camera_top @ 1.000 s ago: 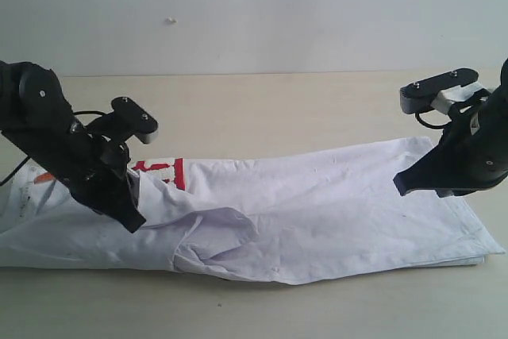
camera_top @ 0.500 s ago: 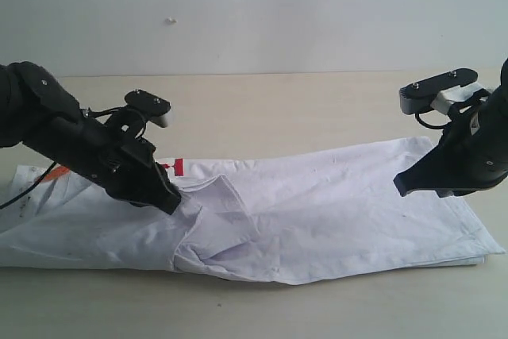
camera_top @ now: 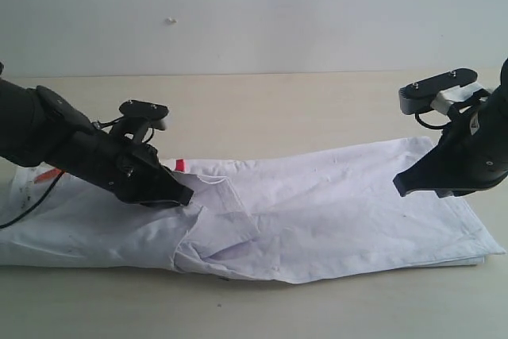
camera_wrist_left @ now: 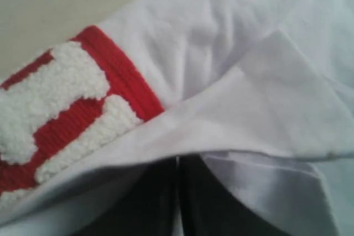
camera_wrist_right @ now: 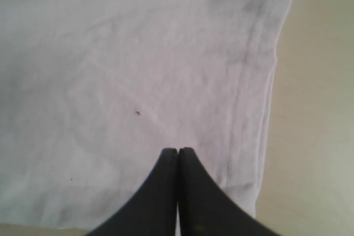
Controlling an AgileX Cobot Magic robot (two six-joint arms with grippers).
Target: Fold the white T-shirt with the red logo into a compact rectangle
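Note:
The white T-shirt (camera_top: 333,212) lies as a long band across the table, creased in the middle. My left gripper (camera_top: 189,194) is low over its left part, shut on a fold of white cloth that drapes over its tips (camera_wrist_left: 178,158). The red logo (camera_wrist_left: 72,109), with fuzzy white letters, lies just beyond that fold; in the exterior view only a red sliver (camera_top: 179,165) shows. My right gripper (camera_top: 399,188) hovers over the shirt's right end, shut with nothing in it (camera_wrist_right: 177,150), close to the stitched hem (camera_wrist_right: 243,109).
The shirt rests on a beige table (camera_top: 278,109) with a pale wall behind. A small orange tag (camera_top: 49,175) shows at the shirt's left end, and a black cable (camera_top: 16,216) trails from the left arm over the cloth.
My left gripper has moved right and lower, drawing the fold of cloth over the logo until only a sliver of red is left. The right gripper has not moved.

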